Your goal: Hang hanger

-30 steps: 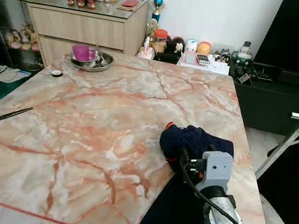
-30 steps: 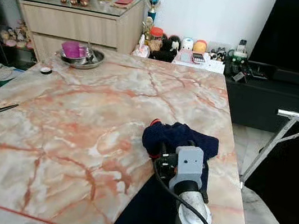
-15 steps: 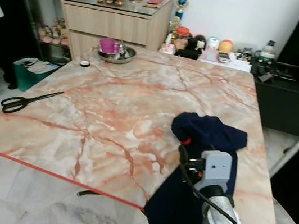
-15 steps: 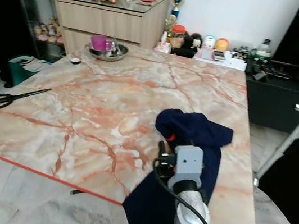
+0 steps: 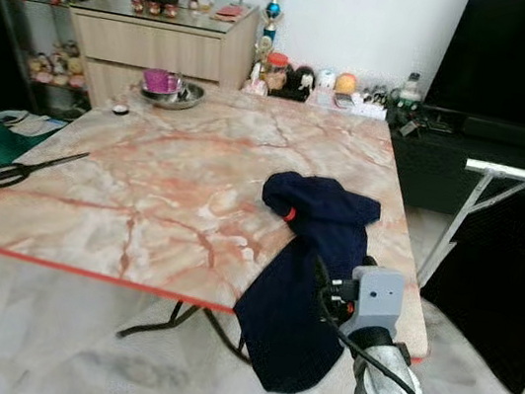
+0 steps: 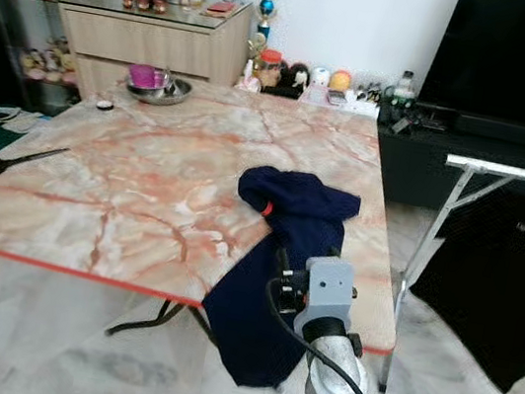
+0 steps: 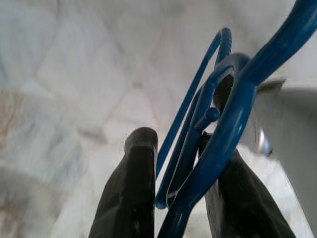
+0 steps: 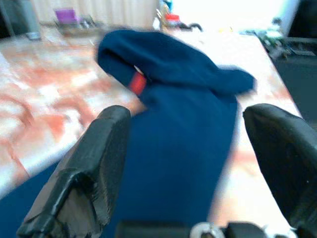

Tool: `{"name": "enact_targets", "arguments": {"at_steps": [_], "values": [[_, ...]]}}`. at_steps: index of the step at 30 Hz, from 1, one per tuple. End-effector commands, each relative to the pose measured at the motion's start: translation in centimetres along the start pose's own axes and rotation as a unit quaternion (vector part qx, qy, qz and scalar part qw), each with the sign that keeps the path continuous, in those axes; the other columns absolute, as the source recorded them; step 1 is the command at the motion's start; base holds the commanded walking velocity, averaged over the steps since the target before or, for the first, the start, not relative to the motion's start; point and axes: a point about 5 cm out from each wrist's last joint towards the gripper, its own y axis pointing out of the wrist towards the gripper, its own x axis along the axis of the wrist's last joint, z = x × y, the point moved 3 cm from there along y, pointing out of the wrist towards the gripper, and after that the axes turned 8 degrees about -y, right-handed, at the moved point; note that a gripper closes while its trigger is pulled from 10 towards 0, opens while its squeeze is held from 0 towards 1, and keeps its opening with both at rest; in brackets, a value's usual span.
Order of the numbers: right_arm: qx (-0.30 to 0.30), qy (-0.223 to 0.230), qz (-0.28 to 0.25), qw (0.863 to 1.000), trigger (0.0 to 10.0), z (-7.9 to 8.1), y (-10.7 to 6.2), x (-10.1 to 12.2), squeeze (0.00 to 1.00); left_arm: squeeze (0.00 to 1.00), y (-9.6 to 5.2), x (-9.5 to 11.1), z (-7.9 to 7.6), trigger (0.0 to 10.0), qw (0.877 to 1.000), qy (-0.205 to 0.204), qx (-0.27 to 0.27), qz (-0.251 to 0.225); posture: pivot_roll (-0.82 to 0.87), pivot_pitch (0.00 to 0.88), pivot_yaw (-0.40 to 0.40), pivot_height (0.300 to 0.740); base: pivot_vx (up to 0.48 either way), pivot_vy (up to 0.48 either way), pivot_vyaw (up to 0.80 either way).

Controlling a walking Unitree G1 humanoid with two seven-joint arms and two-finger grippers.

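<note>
The left gripper (image 7: 171, 198) is closed on the blue plastic hanger (image 7: 218, 114). The silver metal rack (image 5: 521, 176) is far off on the right. The right gripper (image 8: 198, 173) is open, nearer the rack.

Blue plastic hanger (image 7: 218, 124), thin rounded rods with a ribbed curved hook end: clamped between the two black fingers (image 7: 131, 193) of the left gripper (image 7: 176, 188), rods crossing the gap between them and running out past the fingertips. A small knob sits on one rod just beyond the fingertips. Pale marble floor lies behind it. Hanger's full outline is cut off by the frame; overall shape cannot be told.
</note>
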Motion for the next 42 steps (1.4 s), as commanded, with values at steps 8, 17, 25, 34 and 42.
{"name": "enact_targets", "arguments": {"at_steps": [8,17,25,34,42], "values": [[-0.003,0.005,-0.010,1.000,10.0,0.1,0.1,0.5,0.00,0.00,-0.1,0.0,0.6,10.0,1.000,0.008,0.008,0.001,0.02,0.000,0.028,0.740,-0.164,0.000,0.00],[-0.004,0.006,-0.009,1.000,10.0,0.1,0.2,0.5,0.00,0.00,-0.1,-0.1,0.7,10.0,1.000,0.012,0.012,0.005,0.02,0.000,0.028,0.740,0.000,0.000,0.00],[-0.018,0.009,-0.006,1.000,10.0,-0.3,0.2,0.3,0.00,0.00,-0.1,-0.2,0.7,10.0,1.000,0.013,0.011,0.005,0.02,0.000,0.028,0.740,0.000,0.000,0.00],[-0.155,0.042,0.060,0.985,10.0,-7.6,-1.2,-3.5,0.00,0.00,-0.1,-0.2,0.7,10.0,1.000,0.012,0.013,0.004,0.02,0.000,0.026,0.740,0.000,0.000,0.00],[-0.160,0.045,0.057,0.984,10.0,-8.0,-1.2,-3.6,0.00,0.00,-0.1,0.1,1.2,10.0,0.999,-0.007,0.037,-0.012,0.03,0.000,0.032,0.740,0.000,0.000,0.00]]}}
